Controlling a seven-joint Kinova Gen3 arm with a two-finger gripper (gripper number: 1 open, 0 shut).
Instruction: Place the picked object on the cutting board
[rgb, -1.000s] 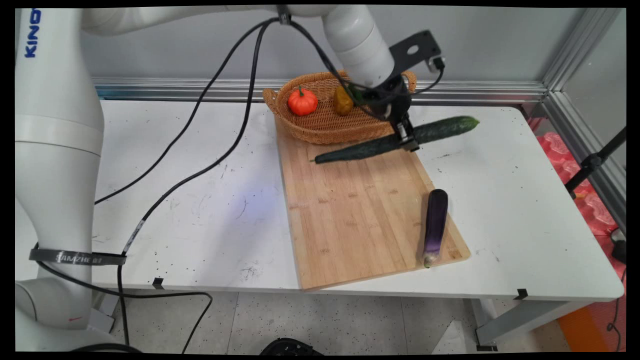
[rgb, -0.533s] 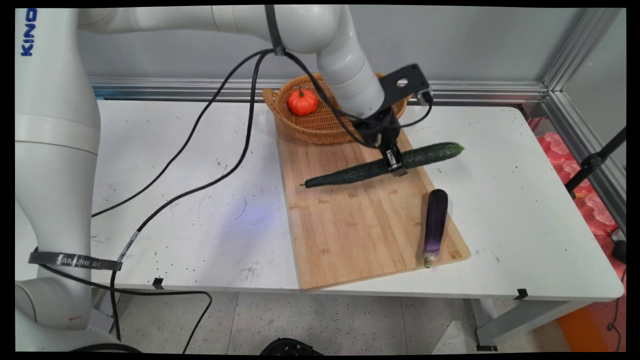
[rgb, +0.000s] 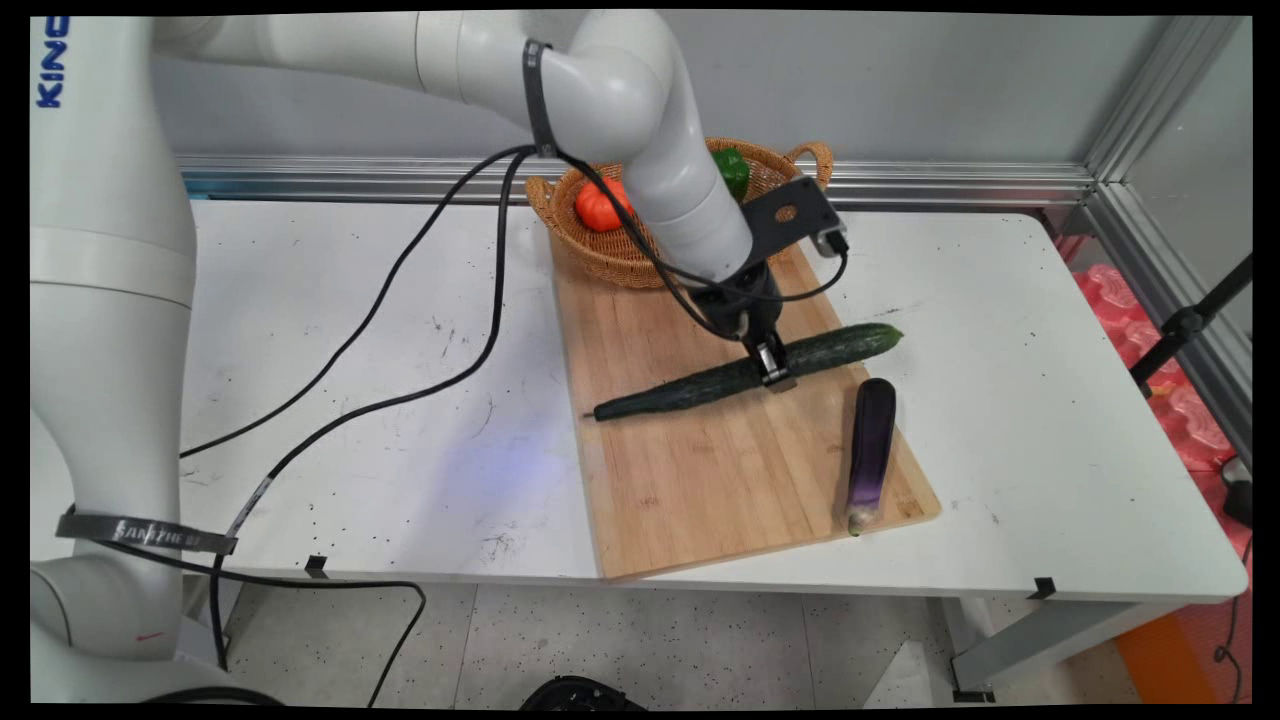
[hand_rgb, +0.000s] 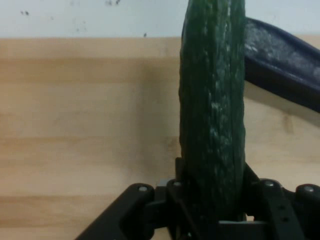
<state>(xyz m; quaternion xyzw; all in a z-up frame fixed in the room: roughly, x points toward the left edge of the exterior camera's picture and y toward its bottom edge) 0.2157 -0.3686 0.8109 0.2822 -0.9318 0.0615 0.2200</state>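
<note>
Pinching the cucumber (rgb: 745, 373) near its middle, the gripper (rgb: 771, 365) holds it low over the cutting board (rgb: 700, 470), long axis running left-near to right-far, the eggplant (rgb: 870, 452) just right.

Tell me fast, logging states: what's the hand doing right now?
Hand: closed on the cucumber, over the cutting board.

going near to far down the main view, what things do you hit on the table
Eggplant → cucumber held in the gripper → basket with the orange pumpkin and a green vegetable, all over the cutting board.
</note>
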